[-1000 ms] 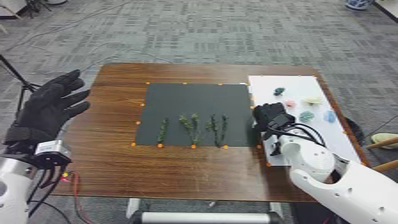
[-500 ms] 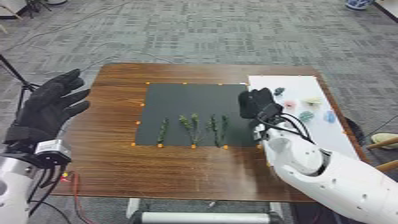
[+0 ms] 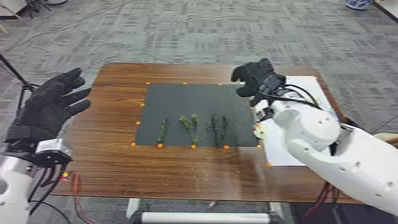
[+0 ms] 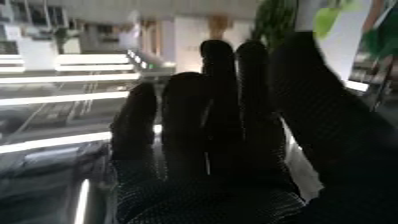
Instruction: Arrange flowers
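green stems (image 3: pixel 193 131): on dark mat (image 3: pixel 197 97), robotward and leftward from right fingers (image 4: pixel 185 120)
stems' long axis: roughly toward and away from robot
grip: none, right fingers bent, half open
nearer rightmost stem (image 3: pixel 224 127): right fingers

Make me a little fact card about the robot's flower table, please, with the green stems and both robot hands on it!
Table: brown wood
Dark mat: on the table, left of the white sheet
Green stems: lying on the mat's near part, side by side
Right hand: by the mat's far right corner, fingers bent
Left hand: at the table's left side, open
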{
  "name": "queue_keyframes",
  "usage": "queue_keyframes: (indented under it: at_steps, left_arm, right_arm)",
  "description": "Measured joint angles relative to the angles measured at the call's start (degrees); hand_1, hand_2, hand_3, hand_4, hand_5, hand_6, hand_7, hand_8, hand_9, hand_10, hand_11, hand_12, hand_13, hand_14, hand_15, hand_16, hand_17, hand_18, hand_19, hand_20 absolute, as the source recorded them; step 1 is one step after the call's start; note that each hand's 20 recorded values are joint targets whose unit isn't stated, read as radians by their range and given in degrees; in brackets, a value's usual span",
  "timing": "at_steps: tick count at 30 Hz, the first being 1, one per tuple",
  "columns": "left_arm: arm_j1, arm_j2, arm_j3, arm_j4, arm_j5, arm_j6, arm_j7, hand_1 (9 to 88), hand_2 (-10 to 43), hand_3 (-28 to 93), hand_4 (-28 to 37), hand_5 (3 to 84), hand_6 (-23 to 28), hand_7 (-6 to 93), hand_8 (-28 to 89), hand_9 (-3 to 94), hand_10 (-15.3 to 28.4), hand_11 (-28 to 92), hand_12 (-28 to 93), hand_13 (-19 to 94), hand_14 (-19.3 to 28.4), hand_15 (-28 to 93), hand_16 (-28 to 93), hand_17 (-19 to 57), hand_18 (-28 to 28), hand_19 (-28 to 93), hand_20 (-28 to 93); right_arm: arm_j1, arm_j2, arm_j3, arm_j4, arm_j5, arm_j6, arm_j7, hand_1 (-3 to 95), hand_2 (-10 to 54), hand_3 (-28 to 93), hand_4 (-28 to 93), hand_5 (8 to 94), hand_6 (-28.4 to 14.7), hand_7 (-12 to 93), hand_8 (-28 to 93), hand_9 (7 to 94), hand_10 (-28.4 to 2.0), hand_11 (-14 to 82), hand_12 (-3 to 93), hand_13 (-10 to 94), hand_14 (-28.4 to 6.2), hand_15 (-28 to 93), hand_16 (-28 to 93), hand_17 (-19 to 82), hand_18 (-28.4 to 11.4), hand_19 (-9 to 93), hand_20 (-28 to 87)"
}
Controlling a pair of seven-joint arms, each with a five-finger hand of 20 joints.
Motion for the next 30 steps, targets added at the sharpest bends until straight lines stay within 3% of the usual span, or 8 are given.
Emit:
queue_keyframes:
  at_steps: [2, 6, 10, 16, 19, 22, 30]
  left_arm:
    - [0.2, 0.0, -0.17, -0.01, 0.0, 0.0, 0.01, 25.7, -2.9, 69, -26.9, 22.2, 1.4, 23.5, -11, 17.3, 9.5, 23, 19, 10, 13.2, 45, -6, -10.4, 19.5, 39, 10]
    - [0.5, -0.01, -0.29, 0.0, -0.01, -0.02, 0.05, 25.7, -2.9, 69, -26.9, 22.2, 1.4, 23.5, -11, 17.3, 9.5, 23, 19, 10, 13.2, 45, -6, -10.4, 19.5, 39, 10]
    - [0.4, 0.0, -0.23, 0.05, -0.02, -0.13, 0.02, 25.7, -2.8, 69, -26.9, 22.1, 1.4, 23.6, -11, 17.2, 9.5, 23, 19, 10, 13.2, 45, -6, -10.4, 19.5, 39, 10]
    - [0.1, 0.25, -0.17, 0.11, -0.02, -0.23, -0.08, 25.7, -2.8, 69, -26.8, 22.2, 1.4, 23.6, -11, 17.2, 9.5, 23, 19, 10, 13.3, 45, -6, -10.4, 19.5, 39, 10]
    - [0.0, 0.32, -0.17, 0.11, -0.02, -0.24, -0.1, 25.7, -2.8, 69, -26.9, 22.2, 1.4, 23.6, -11, 17.3, 9.5, 23, 19, 10, 13.3, 44, -6, -10.5, 19.5, 39, 10]
    - [0.1, 0.38, -0.19, 0.11, -0.02, -0.25, -0.11, 25.7, -2.8, 69, -26.9, 22.2, 1.4, 23.5, -11, 17.3, 9.5, 23, 19, 10, 13.3, 45, -6, -10.5, 19.5, 39, 10]
    - [0.2, 0.41, -0.23, 0.11, -0.04, -0.35, -0.18, 25.6, -2.9, 69, -26.9, 22.1, 1.4, 23.5, -11, 17.3, 9.5, 23, 19, 10, 13.2, 45, -6, -10.4, 19.5, 39, 10]
  right_arm:
    - [-2.4, 1.9, 1.0, -0.1, 0.0, 0.2, -1.1, 46.8, -9.5, 68, -28, 49.8, 1.5, 27, -16, 54.3, -6.7, 19.3, 19.6, 53, -7.7, 78, 33, 18, -19.1, 72, 56]
    - [-8.7, 4.0, 4.4, -0.1, 0.0, 0.1, -1.7, 59.2, -9.5, 47, -28, 50.2, 2.4, 24, -16, 55.2, -5.2, 13.4, 14.9, 54, -6.7, 78, 32, 19, -18.7, 72, 55]
    - [-13.2, 4.1, 6.2, 0.0, -0.2, -1.1, -1.8, 65.0, -9.5, 34, -28, 49.3, 2.6, 22, -14, 54.8, -4.8, 11.2, 13.8, 54, -6.5, 78, 32, 19, -17.9, 72, 56]
    - [-17.5, 3.9, 9.8, -0.6, -0.1, -8.2, -3.8, 68.2, -9.5, 16, -22, 47.0, 1.3, 19, -12, 51.5, -5.0, 8.0, 14.0, 52, -6.4, 78, 33, 18, -17.1, 70, 57]
    - [-19.5, 3.9, 12.9, -1.2, 0.0, -12.2, -5.2, 67.9, -9.5, 15, -21, 46.5, 1.1, 19, -12, 51.0, -5.1, 7.9, 13.9, 52, -6.6, 78, 33, 17, -17.2, 70, 57]
    - [-20.6, 4.1, 14.3, -1.6, 0.1, -12.8, -5.7, 67.2, -9.5, 19, -24, 46.2, 0.9, 19, -12, 50.5, -5.3, 8.2, 14.2, 52, -6.8, 78, 32, 17, -17.5, 70, 57]
    - [-21.3, 4.2, 15.1, -2.1, -0.3, -14.5, -6.2, 59.5, -9.5, 44, -28, 46.7, 0.4, 25, -14, 52.4, -7.3, 20.3, 20.8, 53, -7.5, 80, 31, 18, -19.1, 72, 56]
